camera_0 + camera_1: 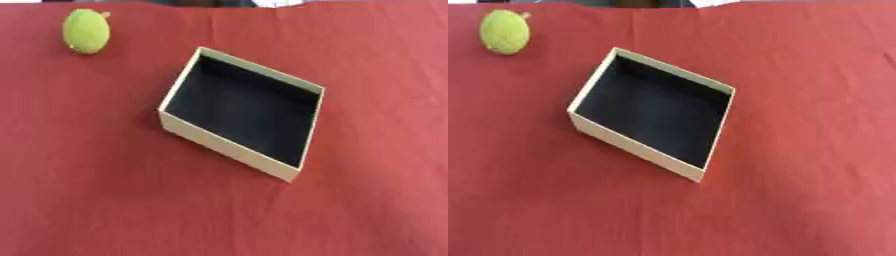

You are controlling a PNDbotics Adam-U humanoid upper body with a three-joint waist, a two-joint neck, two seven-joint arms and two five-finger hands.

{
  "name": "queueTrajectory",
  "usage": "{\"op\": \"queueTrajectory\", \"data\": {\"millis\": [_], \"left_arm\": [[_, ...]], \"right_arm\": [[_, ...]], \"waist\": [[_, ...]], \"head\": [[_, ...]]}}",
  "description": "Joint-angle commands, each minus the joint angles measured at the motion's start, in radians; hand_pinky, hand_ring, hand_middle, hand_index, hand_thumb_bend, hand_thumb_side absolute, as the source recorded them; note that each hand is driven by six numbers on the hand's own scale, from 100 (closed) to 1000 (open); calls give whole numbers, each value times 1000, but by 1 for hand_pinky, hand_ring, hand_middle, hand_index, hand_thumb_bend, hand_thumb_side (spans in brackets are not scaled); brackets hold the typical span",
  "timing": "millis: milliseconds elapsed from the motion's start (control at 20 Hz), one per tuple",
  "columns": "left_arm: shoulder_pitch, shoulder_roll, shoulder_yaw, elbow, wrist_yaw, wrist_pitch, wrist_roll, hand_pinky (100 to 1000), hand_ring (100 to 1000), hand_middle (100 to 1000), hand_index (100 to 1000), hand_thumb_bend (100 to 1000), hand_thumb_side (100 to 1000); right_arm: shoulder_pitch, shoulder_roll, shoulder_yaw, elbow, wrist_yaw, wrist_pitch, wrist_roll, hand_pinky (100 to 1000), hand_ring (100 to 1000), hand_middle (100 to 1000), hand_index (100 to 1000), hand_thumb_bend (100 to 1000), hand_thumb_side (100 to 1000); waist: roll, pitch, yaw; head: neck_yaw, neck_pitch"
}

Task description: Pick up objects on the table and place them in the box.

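Note:
A yellow-green round fruit [86,31] with a small stem lies on the red tablecloth at the far left. A shallow cream box [224,145] with a black inside sits turned at an angle in the middle of the table, and nothing lies inside it. The fruit is apart from the box, up and to its left. Neither of my hands shows in either view.
The red cloth [367,75] covers the whole table and shows a few soft creases. The table's far edge [227,6] runs along the top of the view.

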Motion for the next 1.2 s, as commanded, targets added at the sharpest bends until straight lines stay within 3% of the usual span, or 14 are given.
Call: {"op": "queueTrajectory", "data": {"millis": [50,300,550,950,1050,1200], "left_arm": [[-55,93,-40,166,-159,-108,-13,796,768,747,876,100,614],[-148,120,-115,388,-371,-232,-14,793,786,764,889,100,613],[-233,103,-180,542,-537,-303,6,793,798,777,897,135,591],[-349,35,-229,679,-727,-345,18,810,819,799,934,243,520],[-382,20,-231,712,-771,-337,7,816,832,814,934,290,462],[-427,1,-231,752,-848,-310,-4,835,852,836,937,311,449]], "right_arm": [[-11,-38,0,-18,2,0,8,760,704,606,759,100,541],[-15,-39,7,-18,-2,2,17,760,705,605,758,100,542],[-18,-39,14,-18,-6,4,26,760,705,605,758,100,542],[-26,-36,21,-18,-12,3,35,761,705,606,758,100,543],[-30,-34,24,-18,-14,3,38,761,705,606,758,100,543],[-32,-33,25,-18,-17,4,41,761,705,605,758,100,544]], "waist": [[4,-31,-2],[12,-36,-7],[18,-41,-12],[22,-46,-22],[22,-46,-27],[24,-44,-33]], "head": [[5,4],[10,12],[15,12],[24,6],[28,5],[29,6]]}}
